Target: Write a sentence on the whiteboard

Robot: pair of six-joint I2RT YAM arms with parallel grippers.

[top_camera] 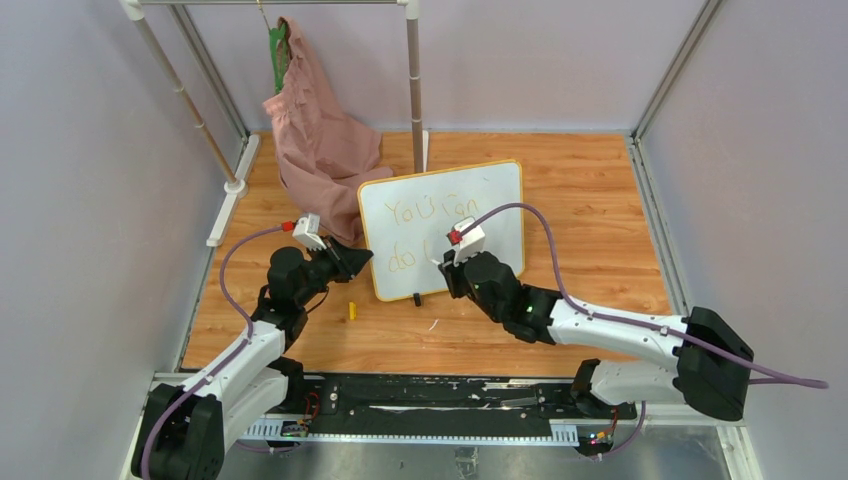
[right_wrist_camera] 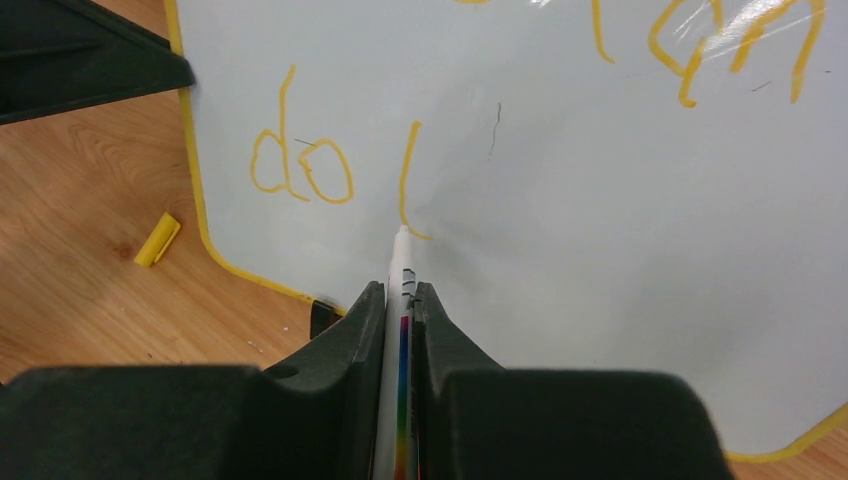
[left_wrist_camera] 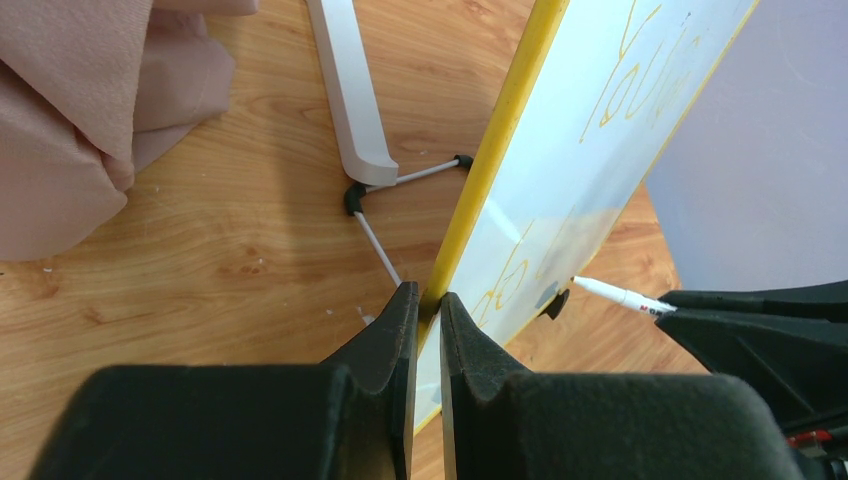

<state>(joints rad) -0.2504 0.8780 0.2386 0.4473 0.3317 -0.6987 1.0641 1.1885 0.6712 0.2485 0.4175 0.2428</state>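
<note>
**Board [top_camera: 495, 240] pinched by its edge, marker [right_wrist_camera: 402, 265] at its face**

Top view: the board stands leaning back on the table [top_camera: 600, 200] between the two grippers. The left gripper [top_camera: 362, 258] sits at its left edge, low down. The right gripper [top_camera: 452, 272] is at the lower middle of the face. The sentence [top_camera: 430, 210] is only part written. A yellow cap [top_camera: 352, 310] lies on the wood, just to the near side of the left jaws.

Left wrist: the jaws are closed on the yellow frame, which runs up and away from between the tips. The white face lies to their right. The marker comes in from the right to meet that face a little beyond the tips. The board looks thin, stiff and light, standing on small feet, so pen pressure would likely tip or slide it. The glossy face offers no hold, and the frame, low down where these jaws have it, seems the right place to take it.

Right wrist: the jaws are clamped on the marker, whose barrel lies along the slot between them. Its tip juts out ahead and seems to touch the face at the foot of a lone curved stroke. "do" is ahead and to the left of the jaws, and "can" is far ahead to the right. The barrel is smooth and narrow, so I judge it could creep back or twist if pressed hard.
</note>
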